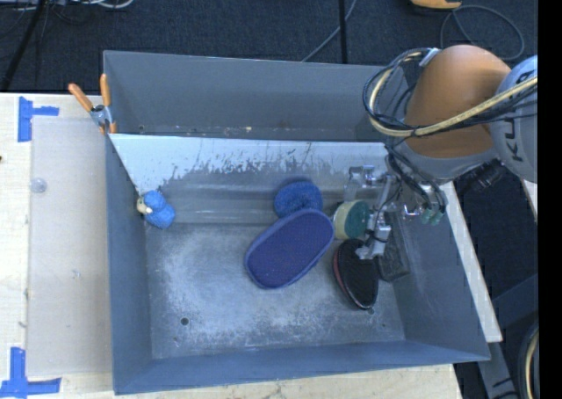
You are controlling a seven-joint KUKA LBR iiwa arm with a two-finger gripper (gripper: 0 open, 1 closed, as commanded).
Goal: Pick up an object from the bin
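1. At the right end of the bin (263, 362), close to its right wall, the gripper (376, 243) sits low among the things on the floor.
2. Its tip is at the top edge of a black oval thing (356, 283) (dark, flat-looking, a hint of red at its rim). It is also just beside a teal-and-cream round thing (349, 220). Touching either one or merely above it: can't tell from this angle.
3. Gripper state: can't tell how far open it is, since wrist hardware and cables hide that. Nothing is visibly in its hold.
4. Other contents:
   - A big blue oval pad (288, 250) lies mid-floor, tilted, its right end close to the teal thing.
   - A blue fuzzy ball (297, 197) sits just behind the pad, near the back wall.
   - A small blue-and-yellow toy (156, 210) is well apart, by the left wall towards the back-left corner.
5. Progress, my read: the approach looks done, with the arm at pick height by the right-side pair. The grasp is unconfirmed and the lift is not done. Everything lies on the bin floor.
6. Left to do: close on one thing, then lift it clear of the rim. The black oval looks the likeliest candidate, being right at the tip.
7. Risk: the black and teal things are crowded together near the right wall. A close could catch both or nudge one away.
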